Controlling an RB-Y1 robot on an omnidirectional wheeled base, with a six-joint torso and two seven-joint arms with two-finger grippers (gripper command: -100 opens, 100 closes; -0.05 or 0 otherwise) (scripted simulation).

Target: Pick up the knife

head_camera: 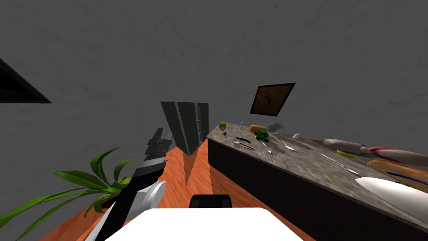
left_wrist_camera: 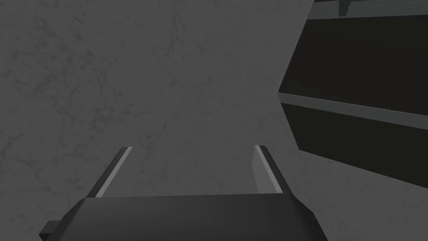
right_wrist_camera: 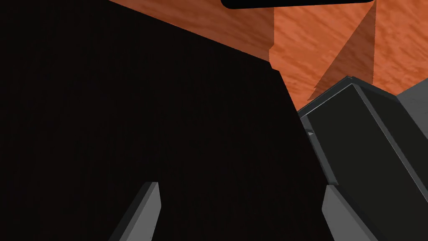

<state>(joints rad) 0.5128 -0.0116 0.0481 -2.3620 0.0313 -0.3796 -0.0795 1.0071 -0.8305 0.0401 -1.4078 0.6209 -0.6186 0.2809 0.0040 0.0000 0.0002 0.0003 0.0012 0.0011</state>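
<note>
Left arm [head_camera: 142, 180] extended forward; left jaws spread; right jaws spread.

Grey walls [head_camera: 209, 42], orange floor [head_camera: 201, 165], stone-topped dark counter [head_camera: 303, 160], framed picture [head_camera: 271, 99], plant [head_camera: 79, 178]

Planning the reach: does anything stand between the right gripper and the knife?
Yes. The open right gripper faces the black front of the stone-topped counter; the thin dark knife lies on its top, near the far end.

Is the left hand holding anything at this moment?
No: the left hand is open, and its two fingers stand apart with nothing between them.
</note>
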